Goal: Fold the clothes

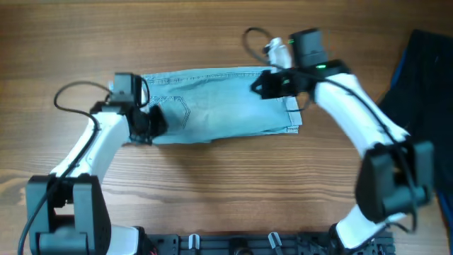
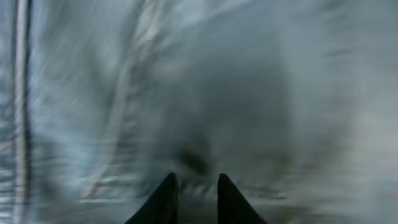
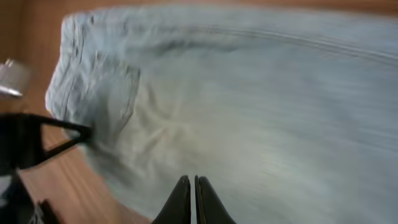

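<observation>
- On the worktop [image 1: 226, 191] the shorts [image 1: 226, 99] lie flat. Their long axis runs sideways between the arms, with the waistband toward the left arm and the hems toward the right.
- The left tool [image 1: 146, 122] is at the shorts' waistband corner with its tips a little apart. The wrist view is too blurry to tell if it's got denim.
- The right tool [image 1: 258, 86] is over the hem end, closed tight, with nothing in it.
- Each arm is nearest its own end, so I'd guess an end-to-end fold.
</observation>
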Available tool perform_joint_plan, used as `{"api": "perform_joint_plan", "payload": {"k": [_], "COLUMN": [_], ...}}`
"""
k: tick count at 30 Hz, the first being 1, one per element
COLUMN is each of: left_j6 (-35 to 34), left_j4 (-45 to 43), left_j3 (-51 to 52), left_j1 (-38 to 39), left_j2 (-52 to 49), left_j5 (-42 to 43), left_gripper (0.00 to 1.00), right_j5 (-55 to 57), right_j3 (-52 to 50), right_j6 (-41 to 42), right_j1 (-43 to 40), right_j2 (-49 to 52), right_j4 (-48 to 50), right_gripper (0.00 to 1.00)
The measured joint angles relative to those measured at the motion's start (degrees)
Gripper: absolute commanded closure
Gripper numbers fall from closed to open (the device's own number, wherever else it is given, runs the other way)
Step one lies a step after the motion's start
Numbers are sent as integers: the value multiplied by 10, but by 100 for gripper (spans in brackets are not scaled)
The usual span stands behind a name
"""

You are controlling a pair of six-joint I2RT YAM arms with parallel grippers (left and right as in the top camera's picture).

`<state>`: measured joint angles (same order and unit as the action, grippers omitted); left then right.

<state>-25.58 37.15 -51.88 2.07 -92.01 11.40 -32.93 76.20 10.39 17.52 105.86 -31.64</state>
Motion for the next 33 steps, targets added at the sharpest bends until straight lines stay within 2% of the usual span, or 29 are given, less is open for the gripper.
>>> {"api": "perform_joint_plan", "payload": {"k": [3,6,9,12,18,22,27,33], "left_j6": [-9,-14,-17,-18,-18,-18,-18,-17], "left_j4": [-13,-21,-23,-23,-22,-22,-23,-17], "left_j3": [51,64,66,66,66,66,66,62], "left_j1": [0,1,3,3,3,3,3,2], "left_j2": [-8,-6,-4,-3,-3,-3,-3,-3], "left_j5": [-29,-46,-50,-51,-54,-55,-56,-50], "left_gripper": [78,78,78,77,78,78,77,75], "right_j5": [-16,-25,-35,-16,72,80,10,-18], "right_j3": [-1,-5,-8,-8,0,4,4,-5], "right_j6": [58,114,168,205,236,224,154,54], "right_j1": [63,92,97,79,-26,-105,-186,-212], "right_j2": [81,137,183,196,189,183,180,125], "right_j4": [93,174,254,287,245,222,180,56], "right_gripper": [96,96,96,94,96,96,96,95]}}
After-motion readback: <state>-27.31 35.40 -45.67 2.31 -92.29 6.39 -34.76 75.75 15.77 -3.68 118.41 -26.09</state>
